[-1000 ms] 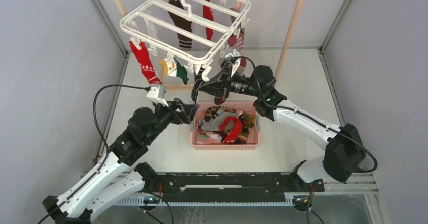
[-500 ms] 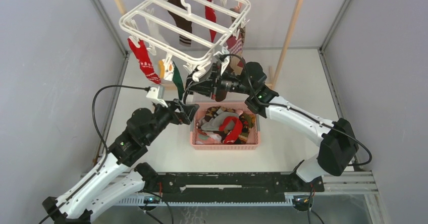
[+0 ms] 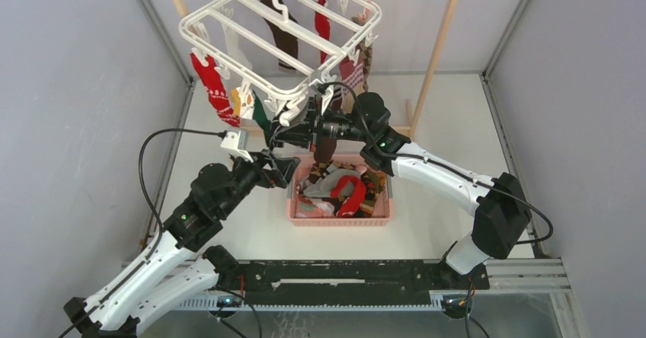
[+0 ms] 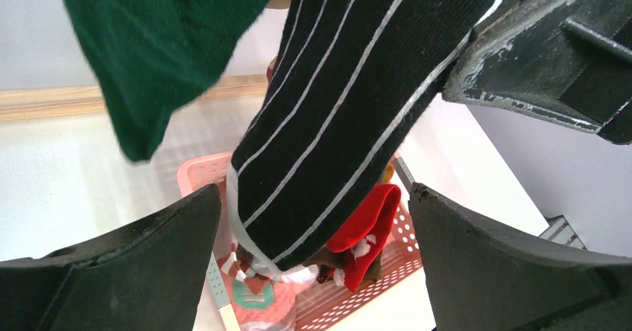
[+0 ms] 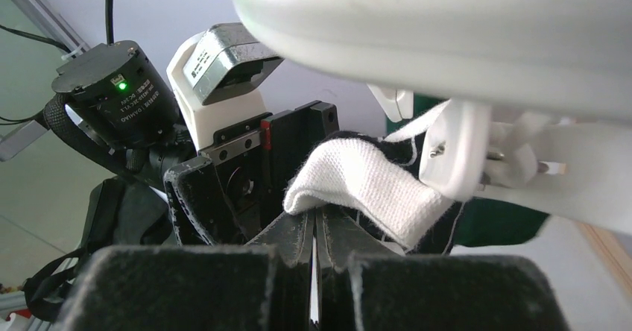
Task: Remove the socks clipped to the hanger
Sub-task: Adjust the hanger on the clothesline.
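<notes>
— Our right gripper (image 5: 314,225) has its two black fingers (image 5: 186,286) pressed together on the white ribbed cuff (image 5: 358,186) of the black knit sock with thin white stripes (image 4: 350,115), just beside the small white plastic clip (image 5: 456,148) that pins it to the white plastic drying hanger (image 5: 447,18).

— And our left gripper (image 4: 313,212)?

— Spread wide, one finger either side of that sock's dangling foot, touching nothing we can see.

— How will it handle?

— Light, soft and stretchy, we judge; it should give before the clip lets go, so we'd pinch the thicker cuff close under the clip, not the limp foot. The hanger hangs tilted from its hook, so a hard tug may drag the whole frame.

— What surrounds it?

— A plain green sock (image 4: 156,48) hangs just beside; a red patterned sock (image 3: 213,87) and a dark brown sock (image 3: 286,43) hang from other clips. Below sits the pink slatted plastic basket (image 4: 200,178) with loose socks (image 3: 343,189) heaped inside.
</notes>
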Robot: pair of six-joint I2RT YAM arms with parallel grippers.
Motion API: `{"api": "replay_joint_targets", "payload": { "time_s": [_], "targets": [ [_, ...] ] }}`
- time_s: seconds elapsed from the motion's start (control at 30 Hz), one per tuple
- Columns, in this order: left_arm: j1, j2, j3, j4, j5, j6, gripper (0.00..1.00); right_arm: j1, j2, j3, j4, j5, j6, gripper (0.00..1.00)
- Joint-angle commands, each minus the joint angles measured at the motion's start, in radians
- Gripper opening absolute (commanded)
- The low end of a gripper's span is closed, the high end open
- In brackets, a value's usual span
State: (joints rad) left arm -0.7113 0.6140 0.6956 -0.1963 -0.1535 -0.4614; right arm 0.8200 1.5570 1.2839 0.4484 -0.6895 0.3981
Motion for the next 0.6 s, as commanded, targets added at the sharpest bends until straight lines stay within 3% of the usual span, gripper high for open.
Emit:
{"api": "replay_joint_targets", "payload": {
  "time_s": [0.0, 0.57],
  "targets": [
    [-0.003, -0.007, -0.016, 0.04, -0.003, 0.027, 1.0, 0.012, -0.006, 0.042, 0.017, -0.004, -0.023, 0.02],
    [-0.003, 0.012, -0.019, 0.082, 0.025, 0.024, 1.0, 0.019, -0.015, 0.027, -0.008, -0.005, -0.027, 0.02]
  ]
}}
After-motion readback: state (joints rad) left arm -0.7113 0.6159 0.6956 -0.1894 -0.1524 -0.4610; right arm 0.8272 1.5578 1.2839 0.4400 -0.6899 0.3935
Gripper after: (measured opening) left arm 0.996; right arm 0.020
